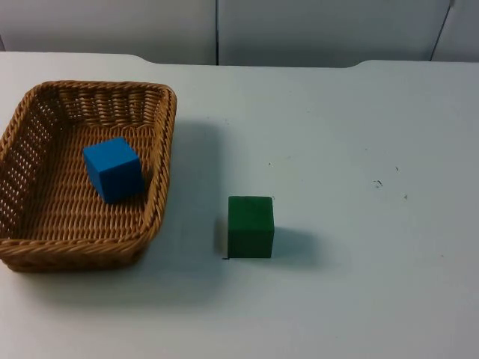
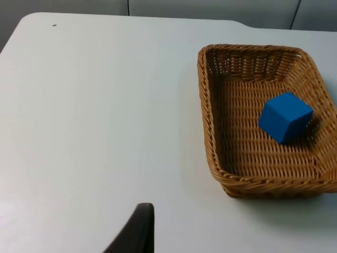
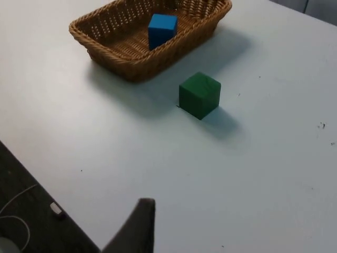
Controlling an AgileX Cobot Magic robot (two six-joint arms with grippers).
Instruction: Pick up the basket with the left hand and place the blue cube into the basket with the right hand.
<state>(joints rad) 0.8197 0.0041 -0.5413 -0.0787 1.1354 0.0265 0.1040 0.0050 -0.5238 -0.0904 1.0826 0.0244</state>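
Tan-brown basket (image 1: 161, 149), woven in tight horizontal ribs along the floor, with an open lattice weave up its walls and a braided rim. Inside sits the blue cube (image 1: 113, 169), a plain saturated blue, top face lighter than its shaded sides. Beside the basket, well ahead of the right gripper's black fingertip (image 3: 138, 227), a dark green cube (image 1: 251, 226), plain, no markings. White table (image 1: 359, 149), a few tiny dark specks. Grey partition wall (image 1: 299, 30) behind.

The basket (image 2: 247, 174) sits on the white desk (image 2: 95, 116) with the blue cube (image 2: 285, 117) inside it, tilted, near the middle of its floor.
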